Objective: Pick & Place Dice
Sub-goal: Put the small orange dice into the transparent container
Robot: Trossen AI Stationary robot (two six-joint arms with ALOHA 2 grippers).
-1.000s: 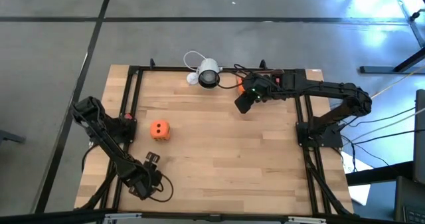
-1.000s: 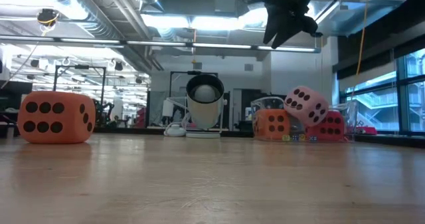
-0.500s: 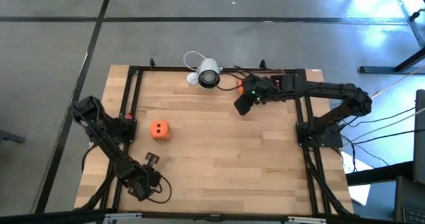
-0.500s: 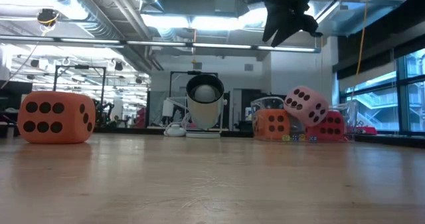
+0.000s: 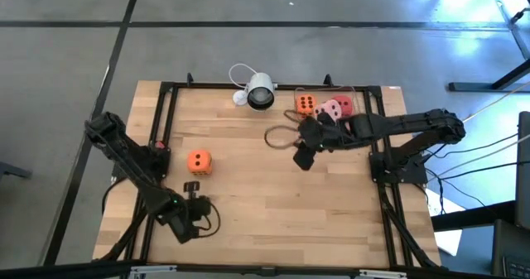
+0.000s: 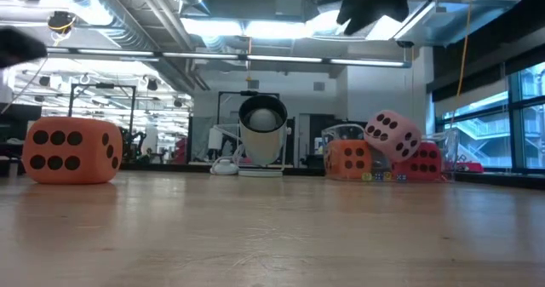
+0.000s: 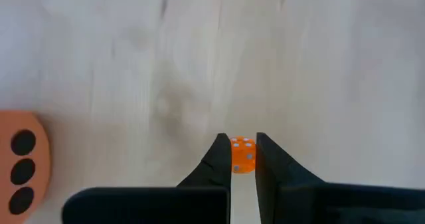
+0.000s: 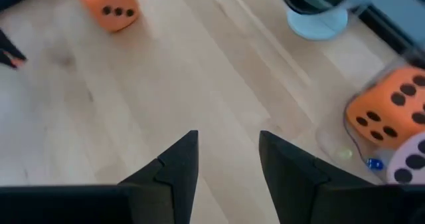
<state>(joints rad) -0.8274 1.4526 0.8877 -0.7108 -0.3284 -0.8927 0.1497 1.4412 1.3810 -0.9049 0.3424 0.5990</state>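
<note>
**Left gripper closes on a small die; right arm leaves the pile**

The left gripper point(image 5: 195, 208), near the front left of the table point(image 5: 273, 213), was partly open a second ago. Now its jaws are almost fully together. In the left wrist view a tiny orange die point(image 7: 243, 155) with pale dots sits exactly between the fingertips, so I judge that it is pinched there. It is already lifted from the wood.

The right gripper point(image 8: 228, 136) has moved away from the back edge toward the middle of the table. Its jaws are about half open, same as before, and hold nothing.

This move uncovers the group at the back right: an orange die point(image 5: 305, 103), a pink die point(image 5: 334, 108) and a red die point(image 5: 348, 103), close together, beside the white lamp point(image 5: 259, 92). The large orange die point(image 5: 199, 161) lies alone on the left side, not touched, just beyond the left gripper.

For the task this looks like the end of the grasp. The next step is probably the carry.
</note>
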